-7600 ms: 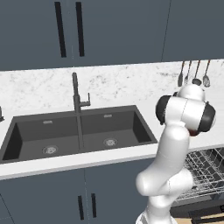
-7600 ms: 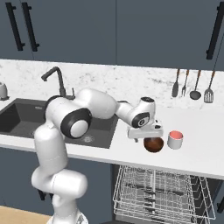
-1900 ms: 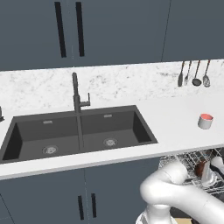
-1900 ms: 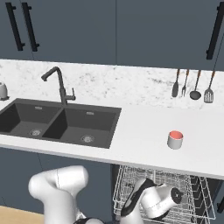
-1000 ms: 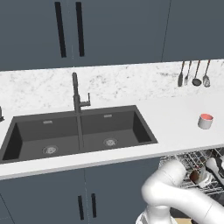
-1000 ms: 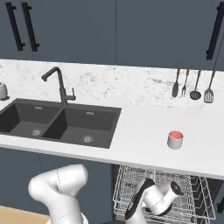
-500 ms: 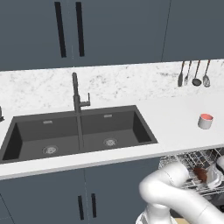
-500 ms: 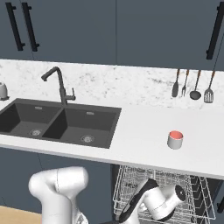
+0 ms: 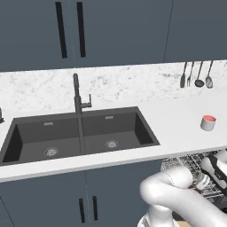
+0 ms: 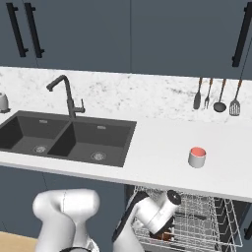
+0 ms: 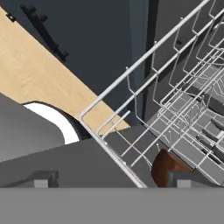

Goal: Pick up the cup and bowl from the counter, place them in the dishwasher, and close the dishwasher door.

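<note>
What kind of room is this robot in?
It looks like a kitchen. There's a dark double sink with a tap, cooking utensils hanging on the wall, and a dishwasher rack pulled out under the counter.

From behind the arm on its left, we look forward and down over the counter, with the sink near the middle and the cup toward the counter's right end. From behind on the right, we face the same counter, sink and cup, with the sink now toward its left end. Both views catch the wire rack of the dishwasher below the counter's front edge. From the hand, we look very closely along the rack at its corner, with wooden floor beyond.
</note>
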